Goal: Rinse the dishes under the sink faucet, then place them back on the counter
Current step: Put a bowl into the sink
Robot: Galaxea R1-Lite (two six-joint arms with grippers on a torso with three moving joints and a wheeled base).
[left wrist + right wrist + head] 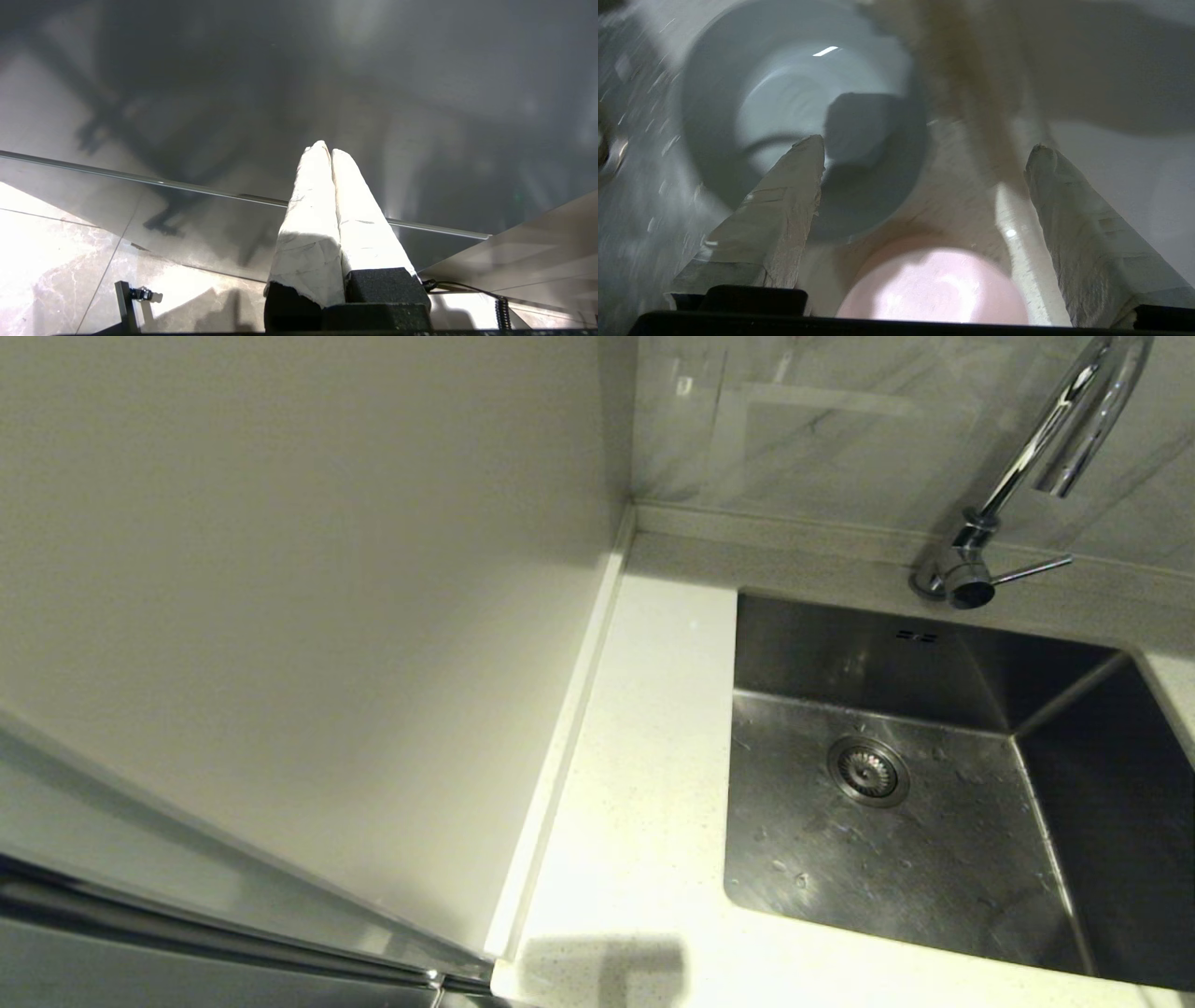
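Sink point(934, 840): empty steel basin at the right of the head view, droplets on its floor, drain strainer point(868, 771) near the middle.
Faucet point(1036, 457): chrome gooseneck at the far rim, thin lever point(1032, 570) pointing right.
Bench point(635, 784): white speckled top left of the sink, bare in the head view.
Right tool point(924, 149): released — fingers spread wide, hovering over the bench with one fingertip above the blue-grey bowl.
Blue-grey bowl point(794, 107): upright on the bench.
Pink bowl point(934, 284): just beside the blue-grey one, nearer the wrist.
Left tool point(329, 151): clenched, holding nothing — parked off the bench, above a shiny tiled floor.
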